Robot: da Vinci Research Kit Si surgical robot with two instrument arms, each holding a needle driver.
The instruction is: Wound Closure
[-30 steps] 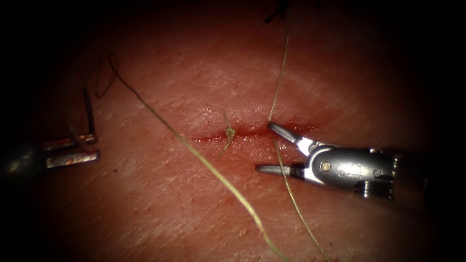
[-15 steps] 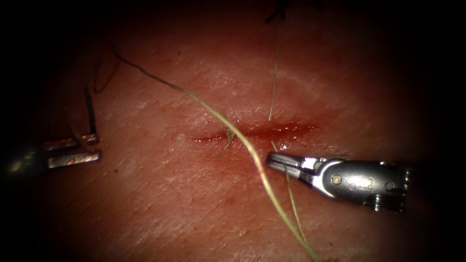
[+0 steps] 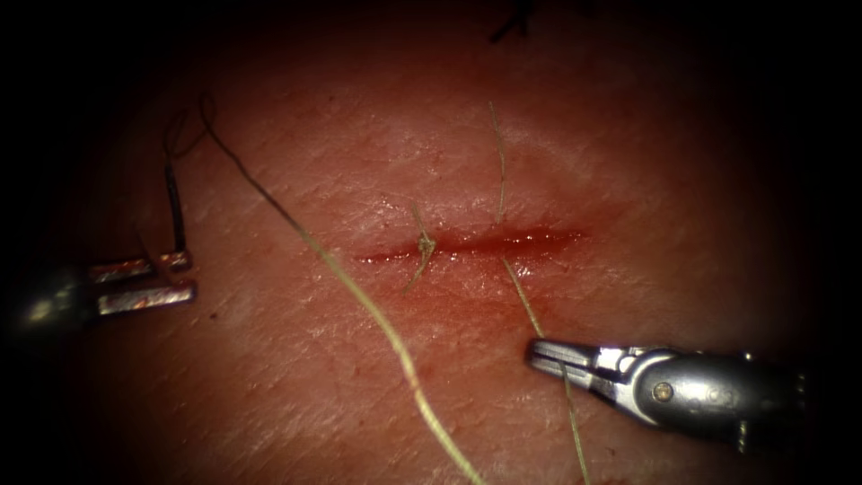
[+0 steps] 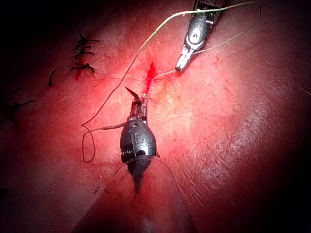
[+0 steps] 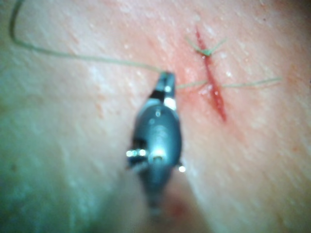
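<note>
The cut [image 3: 530, 241] runs across the tissue [image 3: 628, 162], wet with red fluid. My left tool [image 3: 190, 277] sits out past the cut's left end, shut on the dark curved needle [image 3: 171, 193] near one end. The needle arcs upward, free of the tissue, and in the left wrist view its point [image 4: 129, 92] sticks out of the left tool [image 4: 139, 108]. My right tool [image 3: 536, 352] lies below the cut's right half, shut on the thread [image 3: 525, 301] that crosses the cut. The thread's short free end [image 3: 496, 153] lies above the cut. In the right wrist view the right tool [image 5: 166, 77] holds the thread.
A tied knot [image 3: 423, 244] with short ends sits on the cut's left half. A long slack strand [image 3: 359, 296] runs from the needle's end diagonally down across the tissue. Dark finished stitches [image 4: 83, 53] lie further along the tissue.
The right tool's open jaws closed on the thread beside the cut, then moved down and right, pulling thread through. The free end above the cut grew shorter. The left tool barely moved.
</note>
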